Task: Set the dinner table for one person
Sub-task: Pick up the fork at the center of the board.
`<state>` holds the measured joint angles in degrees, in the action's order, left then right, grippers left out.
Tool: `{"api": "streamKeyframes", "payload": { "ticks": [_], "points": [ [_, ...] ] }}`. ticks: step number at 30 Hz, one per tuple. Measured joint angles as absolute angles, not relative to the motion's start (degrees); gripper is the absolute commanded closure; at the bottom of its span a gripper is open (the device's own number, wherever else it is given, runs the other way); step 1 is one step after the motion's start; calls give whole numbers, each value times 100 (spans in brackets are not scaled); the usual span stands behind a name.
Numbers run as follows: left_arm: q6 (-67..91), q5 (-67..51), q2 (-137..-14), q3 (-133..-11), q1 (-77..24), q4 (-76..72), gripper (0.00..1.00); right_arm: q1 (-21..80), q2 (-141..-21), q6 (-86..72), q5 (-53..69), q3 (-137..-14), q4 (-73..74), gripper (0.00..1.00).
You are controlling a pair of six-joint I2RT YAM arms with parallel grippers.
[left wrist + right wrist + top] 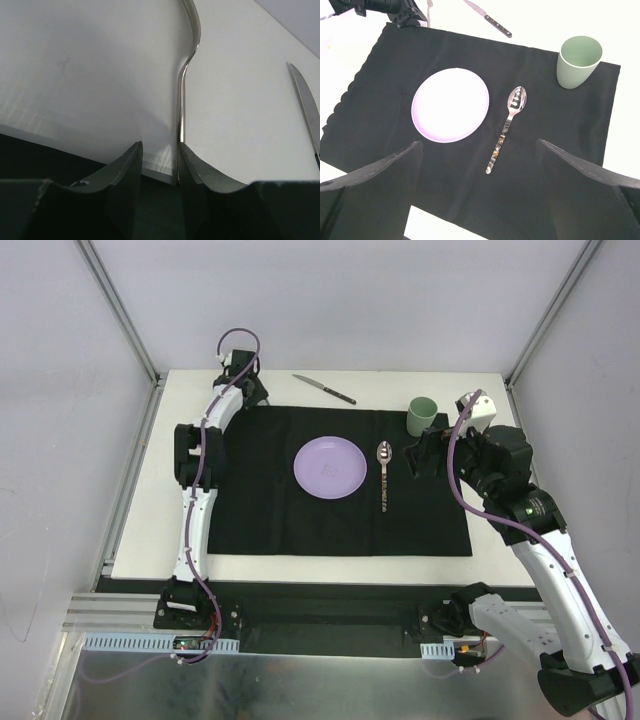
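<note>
Near edge, dinner table: large flat white tabletop [300,570] edged by grey frame rails, arm bases at 6 o'clock; a black rectangular cloth mat [250,520] covers its middle.
Right arm: elbow bent, rising from 5 o'clock, wrist tipped down over the mat's 3 o'clock side.
Right gripper [477,144]: jaws spread wide with nothing between them, hanging above the mat.
Mat centre: round lilac plastic plate [330,466]; silver metal spoon [384,475] just beside it at 3 o'clock, bowl pointing away from the bases; pale green tumbler [422,416] at the mat's 1 o'clock corner.
Left arm: stretched almost straight from 7 o'clock to the mat's 11 o'clock corner, wrist low over the table.
Left gripper [160,145]: jaws part-way apart; a thin curved silver utensil [183,100], seen edge-on, touches one finger [192,165], and a gap shows on its other side, so no clamp is visible.
Far edge: dark-handled table knife [324,389] on bare table at 12 o'clock, off the mat.
Step in hand: likely fetching the next piece of cutlery, perhaps for the plate's 9 o'clock side.
Next move: probably the jaws must close squarely on the slim handle before a lift across the mat; the knife is not yet placed.
</note>
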<state>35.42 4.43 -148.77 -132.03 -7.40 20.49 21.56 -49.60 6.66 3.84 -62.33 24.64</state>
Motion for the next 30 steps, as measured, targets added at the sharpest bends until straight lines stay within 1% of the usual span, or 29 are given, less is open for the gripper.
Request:
{"api": "streamKeyframes", "payload": {
  "ticks": [15,18,19,22,30],
  "points": [
    [3909,-12,-15172,-13640,-707,2032,68,2156,-4941,670,368,-6233,2561,1],
    [3962,-12,-15174,-13644,-707,2032,75,2156,-4941,670,366,-6233,2563,1],
    [3970,-12,-15176,-13644,-707,2036,80,2156,-4941,670,364,-6233,2563,1],
    [3992,-12,-15192,-13644,-707,2040,84,2156,-4939,670,346,-6233,2565,0],
    [3994,-12,-15211,-13646,-707,2038,91,2156,-4912,685,325,-6233,2589,0]
  ]
}}
